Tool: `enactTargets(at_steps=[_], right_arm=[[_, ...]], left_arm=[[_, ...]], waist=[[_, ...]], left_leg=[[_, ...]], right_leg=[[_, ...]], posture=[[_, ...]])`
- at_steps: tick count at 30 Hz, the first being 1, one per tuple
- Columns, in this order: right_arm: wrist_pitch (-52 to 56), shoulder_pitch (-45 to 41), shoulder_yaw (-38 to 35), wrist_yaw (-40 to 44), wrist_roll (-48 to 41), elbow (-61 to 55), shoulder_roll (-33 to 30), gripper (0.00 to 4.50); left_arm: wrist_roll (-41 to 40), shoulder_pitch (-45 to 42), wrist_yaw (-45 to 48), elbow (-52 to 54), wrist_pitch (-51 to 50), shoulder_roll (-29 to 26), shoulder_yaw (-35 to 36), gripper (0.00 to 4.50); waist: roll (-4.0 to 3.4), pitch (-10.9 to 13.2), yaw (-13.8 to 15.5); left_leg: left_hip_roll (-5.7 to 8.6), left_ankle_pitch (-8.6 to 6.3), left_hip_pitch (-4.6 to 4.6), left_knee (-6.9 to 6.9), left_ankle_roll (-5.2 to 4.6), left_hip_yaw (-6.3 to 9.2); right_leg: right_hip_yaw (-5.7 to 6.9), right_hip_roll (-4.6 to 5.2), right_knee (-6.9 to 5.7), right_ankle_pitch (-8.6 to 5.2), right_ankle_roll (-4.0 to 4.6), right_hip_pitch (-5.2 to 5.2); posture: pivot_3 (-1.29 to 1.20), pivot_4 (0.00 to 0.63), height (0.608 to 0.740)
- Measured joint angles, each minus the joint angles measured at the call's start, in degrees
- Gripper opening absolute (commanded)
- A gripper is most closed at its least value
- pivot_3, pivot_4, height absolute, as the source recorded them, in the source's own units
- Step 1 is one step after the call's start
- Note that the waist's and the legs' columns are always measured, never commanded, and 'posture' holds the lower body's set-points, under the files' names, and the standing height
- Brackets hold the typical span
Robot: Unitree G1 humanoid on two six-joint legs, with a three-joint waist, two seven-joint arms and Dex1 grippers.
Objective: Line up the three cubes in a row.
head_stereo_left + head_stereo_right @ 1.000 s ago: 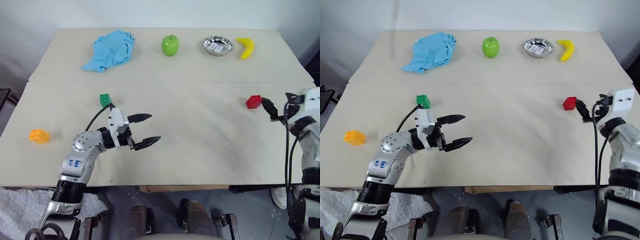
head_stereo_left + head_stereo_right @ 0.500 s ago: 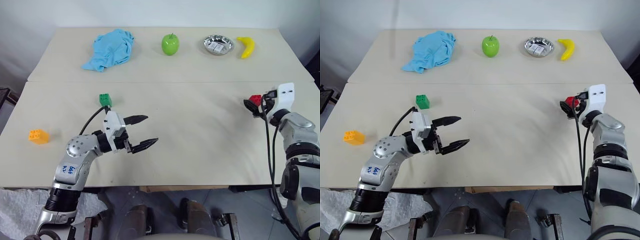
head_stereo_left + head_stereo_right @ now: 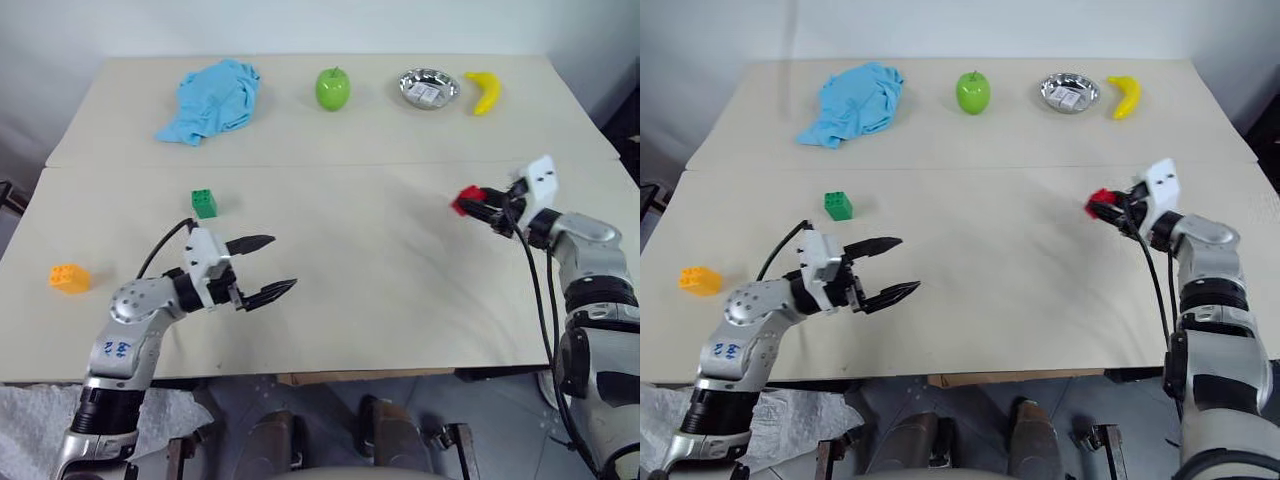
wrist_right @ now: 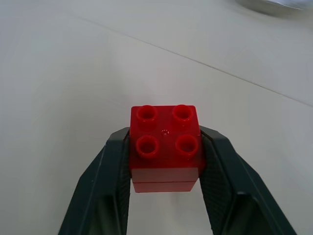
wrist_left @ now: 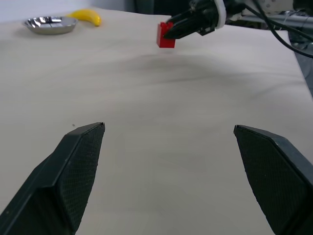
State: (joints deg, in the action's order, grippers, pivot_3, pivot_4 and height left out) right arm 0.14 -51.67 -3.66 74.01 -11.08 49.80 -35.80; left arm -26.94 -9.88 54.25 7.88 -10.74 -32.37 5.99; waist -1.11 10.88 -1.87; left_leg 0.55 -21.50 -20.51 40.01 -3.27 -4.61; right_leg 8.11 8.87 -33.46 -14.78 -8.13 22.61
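Observation:
The red cube (image 4: pixel 165 147) sits between the two fingers of my right gripper (image 3: pixel 478 208), which is shut on it and holds it just above the table's right half; the same grip shows far off in the left wrist view, the red cube (image 5: pixel 165 35) at the fingertips. On the left half of the table lies the green cube (image 3: pixel 204 203). Near the left edge rests the orange-yellow cube (image 3: pixel 68 278). My left gripper (image 3: pixel 262 267) hovers open over bare table, below and to the right of the green cube, with nothing between its fingers.
Along the far side of the table lie a crumpled blue cloth (image 3: pixel 207 99), a green apple (image 3: pixel 332 88), a small metal bowl (image 3: pixel 428 87) and a yellow banana (image 3: pixel 485 92). A seam (image 3: pixel 300 165) crosses the table between them and the cubes.
My right gripper swung in from the table's right edge, shut on the red cube and carried it to the left. My left arm drew back a little toward the left, still open.

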Motion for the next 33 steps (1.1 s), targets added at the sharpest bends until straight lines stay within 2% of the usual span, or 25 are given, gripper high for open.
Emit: enactTargets(at_steps=[2, 6, 9, 17, 26, 29, 33], right_arm=[[-0.69, -0.02, 4.51, 7.03, 0.39, -5.21, 1.12, 1.51], [-4.75, -0.54, 10.42, 12.91, 2.65, -6.09, 3.66, 1.51], [-8.72, -1.80, 13.20, 13.71, 4.55, -2.37, 5.21, 1.51], [-16.67, -4.08, 12.81, 14.10, 5.40, 8.01, 5.96, 1.51], [-21.82, -5.05, 10.76, 14.51, 5.15, 12.49, 6.24, 4.44], [-21.98, -4.33, 10.05, 14.64, 0.59, 9.13, 4.92, 4.48], [-16.72, 0.63, 7.77, 14.62, -10.52, -3.80, 2.81, 4.48]], left_arm=[[-0.38, 0.97, 1.34, -0.16, 0.39, -1.02, 1.62, 4.50], [-0.53, 2.45, 2.33, -1.46, 1.50, -1.77, 3.37, 4.50], [-0.52, 3.43, 2.18, -1.54, 2.02, -1.64, 3.61, 4.50], [-0.53, 7.66, 0.87, 0.72, 2.92, -1.44, 5.05, 4.50], [-0.90, 9.20, -0.10, 0.39, 5.18, -1.25, 8.83, 4.50], [-0.94, 12.11, -2.62, -0.13, 7.63, 0.56, 13.10, 4.50], [-0.96, 18.41, -9.59, -0.65, 11.50, 6.11, 20.65, 4.50]], waist=[[0.00, 0.00, 0.13], [0.01, 0.00, 0.71], [0.01, 0.00, 0.61], [0.01, 0.01, 0.04], [0.00, 0.01, 0.08], [-0.02, 0.02, 0.06], [-0.01, 0.02, 0.20]], left_leg=[[-0.13, -0.06, 0.02, 0.04, 0.10, 0.00], [-0.10, -0.07, 0.00, 0.10, 0.12, 0.07], [-0.09, -0.08, 0.00, 0.09, 0.14, 0.10], [-0.21, -0.12, 0.02, 0.05, 0.23, 0.14], [-0.21, -0.14, 0.04, 0.08, 0.26, 0.12], [-0.23, -0.15, 0.04, 0.05, 0.28, 0.13], [-0.28, -0.19, 0.04, 0.05, 0.32, 0.19]], right_leg=[[-0.02, -0.14, 0.00, -0.01, 0.03, 0.00], [-0.15, -0.14, -0.01, -0.02, 0.06, -0.03], [-0.19, -0.15, -0.01, -0.03, 0.08, -0.02], [-0.21, -0.29, -0.02, -0.11, 0.21, -0.01], [-0.32, -0.28, -0.06, -0.11, 0.22, -0.01], [-0.34, -0.28, -0.04, -0.12, 0.24, 0.02], [-0.36, -0.27, -0.03, -0.14, 0.28, 0.02]], posture=[[0.00, 0.150, 0.740], [0.00, 0.150, 0.740], [0.00, 0.150, 0.740], [0.00, 0.150, 0.740], [0.00, 0.150, 0.740], [0.00, 0.150, 0.740], [0.00, 0.150, 0.740]])
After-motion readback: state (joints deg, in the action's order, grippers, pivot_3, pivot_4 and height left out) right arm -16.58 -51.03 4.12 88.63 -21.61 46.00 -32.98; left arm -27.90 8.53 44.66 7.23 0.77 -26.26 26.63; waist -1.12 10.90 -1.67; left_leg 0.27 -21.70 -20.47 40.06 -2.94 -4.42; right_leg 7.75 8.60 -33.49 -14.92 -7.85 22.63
